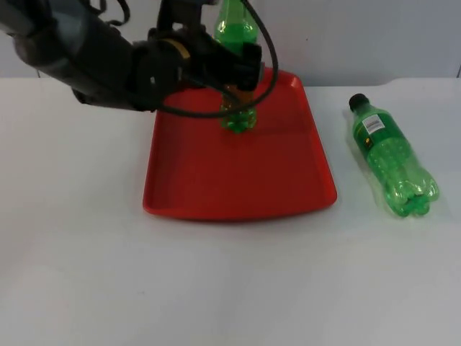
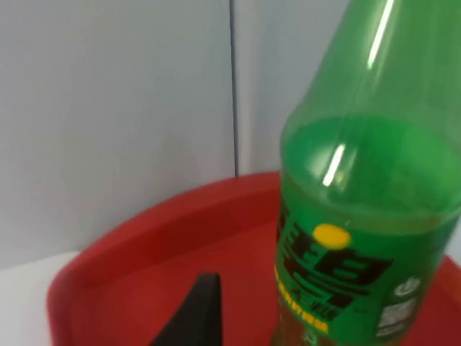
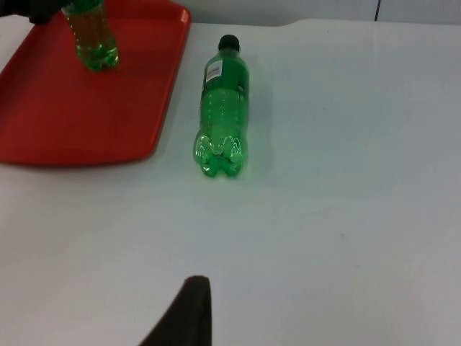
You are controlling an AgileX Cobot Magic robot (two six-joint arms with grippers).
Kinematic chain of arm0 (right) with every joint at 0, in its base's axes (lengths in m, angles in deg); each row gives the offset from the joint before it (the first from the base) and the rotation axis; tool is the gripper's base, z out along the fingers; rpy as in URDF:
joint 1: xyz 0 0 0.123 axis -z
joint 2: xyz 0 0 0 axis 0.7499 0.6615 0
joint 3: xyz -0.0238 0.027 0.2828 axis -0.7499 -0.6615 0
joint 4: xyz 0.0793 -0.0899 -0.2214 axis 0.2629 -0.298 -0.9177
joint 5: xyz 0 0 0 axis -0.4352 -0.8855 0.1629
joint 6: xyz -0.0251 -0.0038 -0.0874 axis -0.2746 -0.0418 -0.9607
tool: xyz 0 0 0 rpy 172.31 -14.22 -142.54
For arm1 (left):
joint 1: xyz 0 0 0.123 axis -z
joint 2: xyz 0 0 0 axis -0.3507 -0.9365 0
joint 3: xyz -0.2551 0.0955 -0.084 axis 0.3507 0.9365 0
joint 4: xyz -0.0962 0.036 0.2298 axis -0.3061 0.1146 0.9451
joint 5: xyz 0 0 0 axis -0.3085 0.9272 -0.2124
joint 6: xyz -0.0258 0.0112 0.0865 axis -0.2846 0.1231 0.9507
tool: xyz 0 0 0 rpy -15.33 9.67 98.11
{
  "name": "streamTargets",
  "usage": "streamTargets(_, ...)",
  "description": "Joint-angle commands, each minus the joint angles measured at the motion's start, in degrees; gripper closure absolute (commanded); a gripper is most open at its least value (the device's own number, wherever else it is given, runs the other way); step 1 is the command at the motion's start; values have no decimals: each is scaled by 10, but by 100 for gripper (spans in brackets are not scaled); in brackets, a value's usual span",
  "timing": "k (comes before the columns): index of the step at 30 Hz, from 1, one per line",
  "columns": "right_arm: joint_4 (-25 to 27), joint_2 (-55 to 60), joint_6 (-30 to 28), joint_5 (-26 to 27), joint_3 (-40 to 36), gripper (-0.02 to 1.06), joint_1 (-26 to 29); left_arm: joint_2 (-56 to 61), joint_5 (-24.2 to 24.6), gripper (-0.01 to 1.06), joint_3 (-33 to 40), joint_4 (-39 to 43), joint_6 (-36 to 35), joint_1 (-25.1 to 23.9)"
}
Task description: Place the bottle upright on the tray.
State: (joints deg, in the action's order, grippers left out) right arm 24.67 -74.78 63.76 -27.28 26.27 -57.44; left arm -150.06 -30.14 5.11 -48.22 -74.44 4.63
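A green bottle (image 1: 236, 29) stands upright at the far end of the red tray (image 1: 216, 180), its base on the tray floor. My left gripper (image 1: 243, 78) is at the bottle's label height, right up against it. In the left wrist view the bottle (image 2: 360, 238) rises close by, and a gap shows between it and my black fingertip (image 2: 198, 317), so the gripper reads as open. A second green bottle (image 1: 392, 155) with a black cap lies on its side on the table, right of the tray. The right wrist view looks from a distance at this bottle (image 3: 222, 108) and the tray (image 3: 79, 108).
The grey partition wall (image 1: 360, 36) stands just behind the tray. White table top (image 1: 230, 288) stretches in front of the tray and around the lying bottle. The right arm waits off to the right.
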Motion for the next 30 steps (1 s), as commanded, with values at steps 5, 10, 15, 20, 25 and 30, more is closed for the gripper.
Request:
streamTargets(5, -1, -2, -9, 2, -1, 0, 2, 99, 2, 0, 70, 6, -1, 5)
streamTargets(10, -1, -2, -9, 2, -1, 0, 2, 150, 18, 0, 113, 5, -1, 5)
streamTargets(15, -1, -2, -9, 2, -1, 0, 2, 193, 54, 0, 133, 7, -1, 5)
streamTargets(20, -1, -2, -9, 2, -1, 0, 2, 214, 72, 0, 135, 7, -1, 5)
streamTargets(25, -1, -2, -9, 2, -1, 0, 2, 236, 107, 0, 135, 7, -1, 5)
streamTargets(30, -1, -2, -9, 2, -1, 0, 2, 267, 157, 0, 135, 7, -1, 5)
